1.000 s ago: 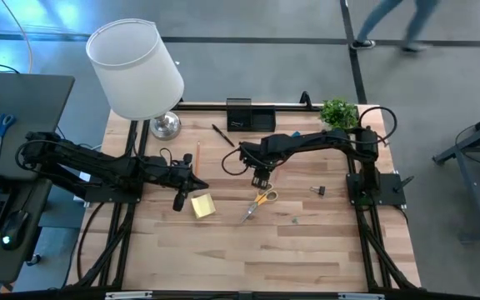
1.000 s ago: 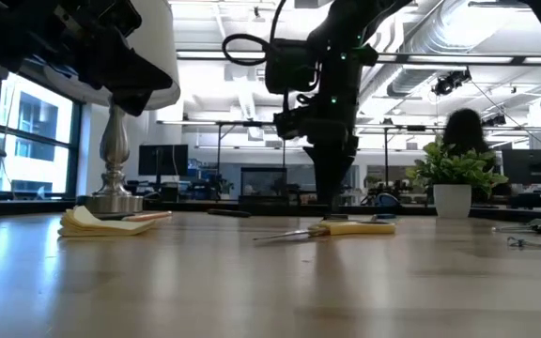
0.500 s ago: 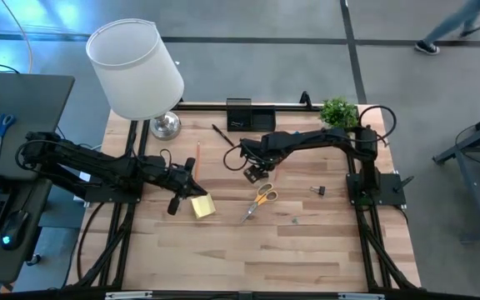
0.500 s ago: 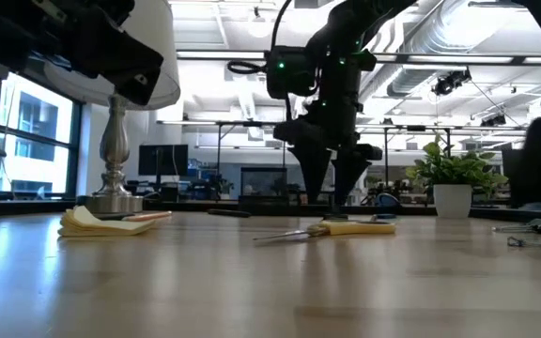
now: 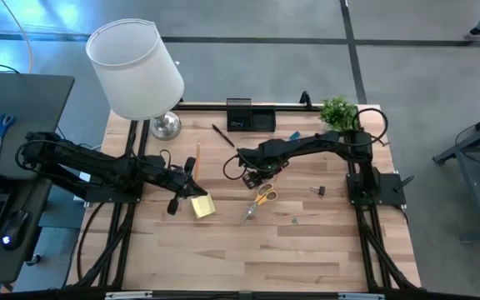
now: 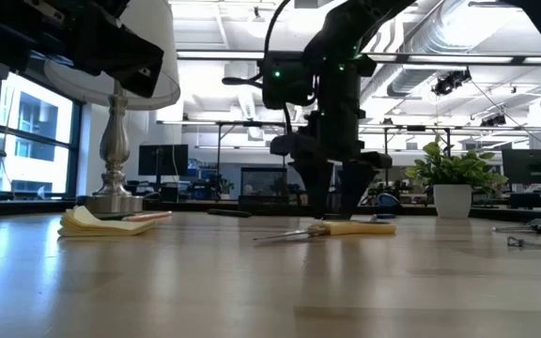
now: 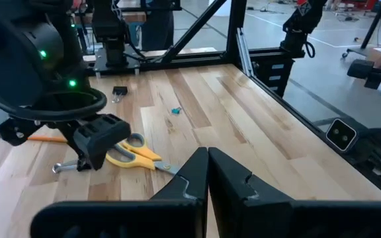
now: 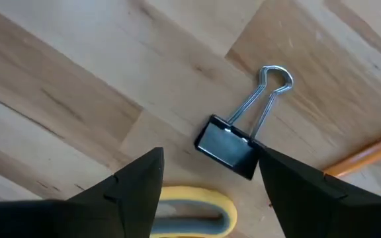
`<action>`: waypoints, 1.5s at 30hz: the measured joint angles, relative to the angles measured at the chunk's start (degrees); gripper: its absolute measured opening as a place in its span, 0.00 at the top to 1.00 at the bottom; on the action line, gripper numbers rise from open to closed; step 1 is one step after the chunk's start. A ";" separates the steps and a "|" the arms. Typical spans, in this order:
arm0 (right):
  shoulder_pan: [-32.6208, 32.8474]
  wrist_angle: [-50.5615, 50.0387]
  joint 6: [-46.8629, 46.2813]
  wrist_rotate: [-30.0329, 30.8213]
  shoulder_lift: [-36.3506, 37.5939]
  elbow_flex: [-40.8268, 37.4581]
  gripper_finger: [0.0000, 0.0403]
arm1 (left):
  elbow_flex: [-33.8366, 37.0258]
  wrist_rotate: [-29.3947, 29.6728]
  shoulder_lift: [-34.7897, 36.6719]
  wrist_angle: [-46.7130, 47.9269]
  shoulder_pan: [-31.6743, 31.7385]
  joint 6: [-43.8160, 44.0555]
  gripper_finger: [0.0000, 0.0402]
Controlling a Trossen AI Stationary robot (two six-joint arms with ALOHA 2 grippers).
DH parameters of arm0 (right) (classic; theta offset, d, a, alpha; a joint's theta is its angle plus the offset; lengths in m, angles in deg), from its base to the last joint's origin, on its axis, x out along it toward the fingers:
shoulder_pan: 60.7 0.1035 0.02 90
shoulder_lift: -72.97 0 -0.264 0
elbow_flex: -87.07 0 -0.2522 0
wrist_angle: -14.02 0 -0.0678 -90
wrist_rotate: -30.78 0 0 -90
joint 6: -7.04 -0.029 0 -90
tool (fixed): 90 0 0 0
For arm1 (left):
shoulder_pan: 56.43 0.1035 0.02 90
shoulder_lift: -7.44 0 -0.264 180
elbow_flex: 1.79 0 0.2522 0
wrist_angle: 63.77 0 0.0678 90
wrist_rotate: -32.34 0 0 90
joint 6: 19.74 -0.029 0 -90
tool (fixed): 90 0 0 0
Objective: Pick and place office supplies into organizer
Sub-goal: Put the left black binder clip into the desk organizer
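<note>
Two open fingers of the right gripper [image 8: 207, 182] straddle a black binder clip [image 8: 229, 147] on the bench [image 5: 307, 250], just at 11 o'clock of the orange-handled scissors [image 5: 259, 201]. If it closes off-centre, the clip could skid away or the scissors handle be caught. At 9 o'clock, the left gripper [image 5: 176, 203] waits closed beside the sticky-note pad [image 5: 203, 205].
</note>
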 joint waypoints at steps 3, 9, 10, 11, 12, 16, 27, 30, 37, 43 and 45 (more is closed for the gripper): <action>-0.14 -0.86 -1.34 0.74 -0.32 0.04 0.40 | 0.00 0.00 0.00 0.04 0.00 -0.52 1.00; -0.39 -1.66 -2.37 1.13 -0.39 0.00 0.45 | 0.00 -0.20 0.00 0.55 0.00 -0.61 1.00; -0.49 -1.54 -2.34 1.15 -0.39 0.00 0.46 | 0.00 -0.20 0.00 0.76 0.00 -0.61 1.00; -0.56 -1.56 -2.18 1.23 -0.39 0.00 0.47 | 0.00 -0.20 0.00 1.16 0.00 -0.60 1.00; -0.60 -1.64 -1.67 1.48 -0.39 0.00 0.48 | 0.00 -0.20 0.00 1.58 0.00 -0.59 1.00; -0.62 -1.60 -0.05 3.04 -0.39 0.00 0.54 | 0.00 -0.20 0.02 2.27 0.00 0.41 1.00; -1.33 -0.52 1.91 3.47 -0.39 0.00 0.66 | 0.00 -0.21 0.00 3.60 0.00 2.17 1.00; -1.61 -0.44 4.39 3.66 -0.37 0.00 0.66 | 0.00 -0.20 0.02 4.28 0.00 2.19 1.00; -0.32 3.90 21.20 3.37 -0.35 0.00 0.70 | 0.00 -0.20 0.00 4.55 0.00 2.19 1.00; 2.03 12.82 31.45 -0.32 -0.33 0.00 0.75 | 0.00 -0.20 0.00 4.55 0.00 2.19 1.00; 2.75 15.00 32.72 -1.11 -0.33 0.00 0.76 | 0.00 -0.20 0.00 4.53 0.00 2.19 1.00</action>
